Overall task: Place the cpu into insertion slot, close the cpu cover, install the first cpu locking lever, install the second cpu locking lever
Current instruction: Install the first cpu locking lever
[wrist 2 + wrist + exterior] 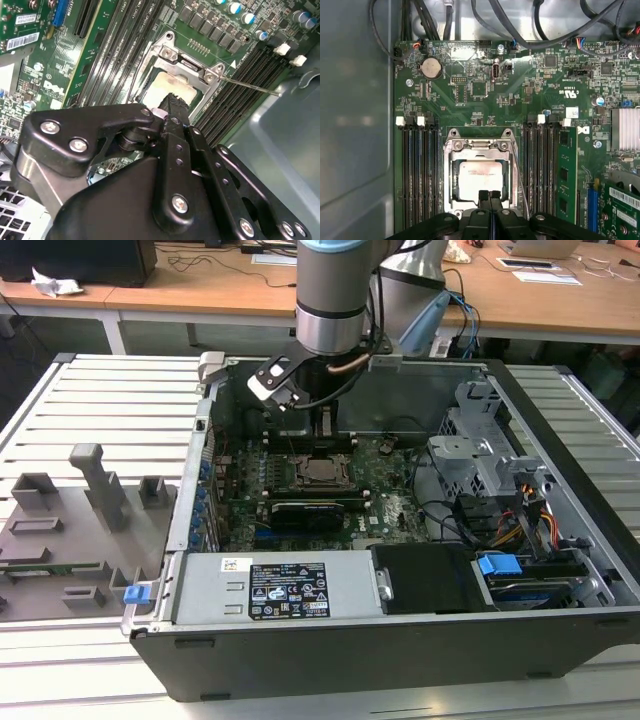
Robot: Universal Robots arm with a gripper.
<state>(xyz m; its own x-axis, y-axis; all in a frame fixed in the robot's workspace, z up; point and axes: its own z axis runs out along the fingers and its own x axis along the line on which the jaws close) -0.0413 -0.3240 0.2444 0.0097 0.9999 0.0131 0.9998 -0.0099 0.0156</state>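
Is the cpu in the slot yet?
Yes, in the first wrist view the cpu lies flat inside the window of the cover.

Silver-grey arm [333, 300] with pale blue band [335, 246], black gripper [490, 196] linkage with silver screws [180, 203], perhaps a coppery cable [347, 364]

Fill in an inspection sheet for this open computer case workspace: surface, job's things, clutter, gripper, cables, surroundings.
Surface: grey slatted metal table carrying an open black computer case.
Job's things: silvery-grey square cpu lies framed by the lowered dark-silver metal cpu cover; one thin metal lever juts out sideways.
Clutter: grey plastic fixture blocks beside the case.
Gripper: black gripper, shut, tips at the cpu's edge.
Cables: black cables along the green board's edge; orange and yellow wires.
Surroundings: wooden desks with papers.
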